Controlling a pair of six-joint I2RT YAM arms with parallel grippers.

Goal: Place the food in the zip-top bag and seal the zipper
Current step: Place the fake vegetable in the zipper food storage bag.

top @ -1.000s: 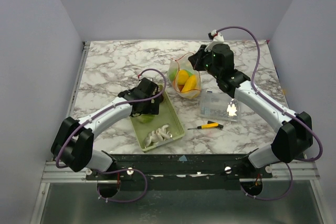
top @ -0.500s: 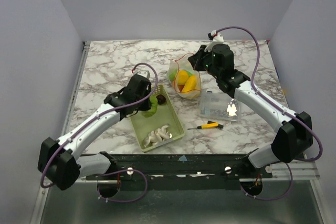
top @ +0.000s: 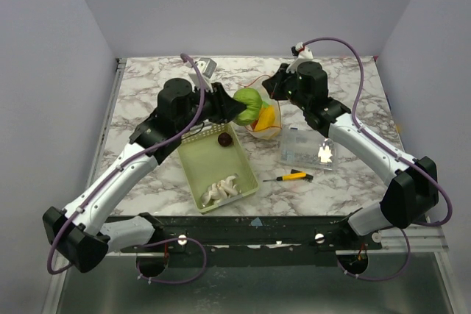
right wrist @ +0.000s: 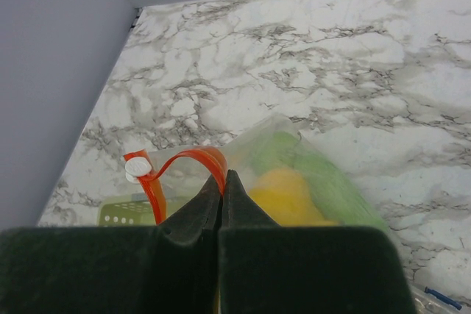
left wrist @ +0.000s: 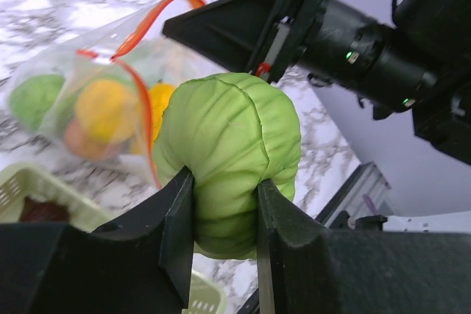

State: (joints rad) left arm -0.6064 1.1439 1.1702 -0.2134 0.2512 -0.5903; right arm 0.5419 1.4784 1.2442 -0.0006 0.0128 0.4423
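Note:
My left gripper (top: pixel 239 108) (left wrist: pixel 224 182) is shut on a ribbed green piece of food (top: pixel 249 102) (left wrist: pixel 228 145), held in the air right at the mouth of the zip-top bag (top: pixel 261 119) (left wrist: pixel 81 101) (right wrist: pixel 316 159). The right gripper (top: pixel 274 87) (right wrist: pixel 223 180) is shut on the red-orange zipper (left wrist: pixel 147 16) (right wrist: pixel 188 158), holding the mouth up and open. Inside the bag lie yellow (left wrist: pixel 107 104) (right wrist: pixel 294 196), orange and green pieces. A dark purple piece (top: pixel 224 139) and white pieces (top: pixel 221 189) lie in the pale green basket (top: pixel 202 158).
A rigid clear plastic box (top: pixel 305 148) stands right of the bag, under the right forearm. A small yellow-and-black screwdriver (top: pixel 288 176) lies in front of it. The basket stretches from the bag towards the table's near edge.

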